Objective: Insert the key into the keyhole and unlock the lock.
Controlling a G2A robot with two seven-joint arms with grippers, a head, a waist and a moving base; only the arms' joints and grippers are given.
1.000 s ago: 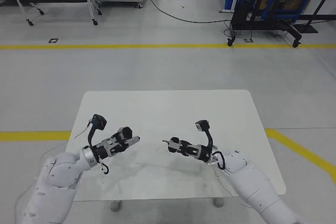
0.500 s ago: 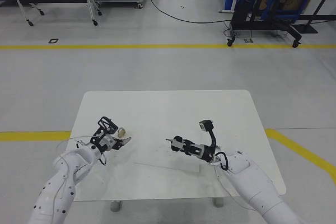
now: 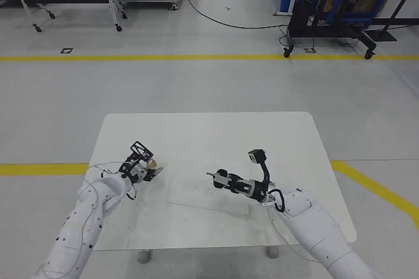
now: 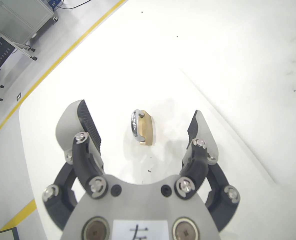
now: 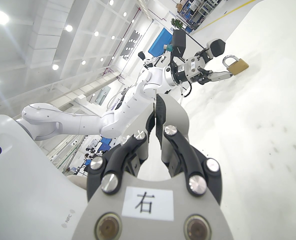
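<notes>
Brass-look lock [image 4: 145, 129] sits between the spread fingers of the left end effector [image 4: 140, 113]: the body is a dull, brushed yellow metal, the shackle bright chrome, mirror-glossy. Finger pads [image 4: 89, 123] are black, ribbed and rubbery. The shells behind them are pale grey matt plastic, the links black with a soft sheen, the screw heads polished steel. Beneath it, the surface [image 4: 225, 38] is white, smooth, faintly glossy and flecked with dark scuffs. On the right end effector [image 5: 155, 103], the same ribbed black pads are pressed together on the key [image 5: 153, 108], a thin pale metal edge; the palm plate is satin grey.
</notes>
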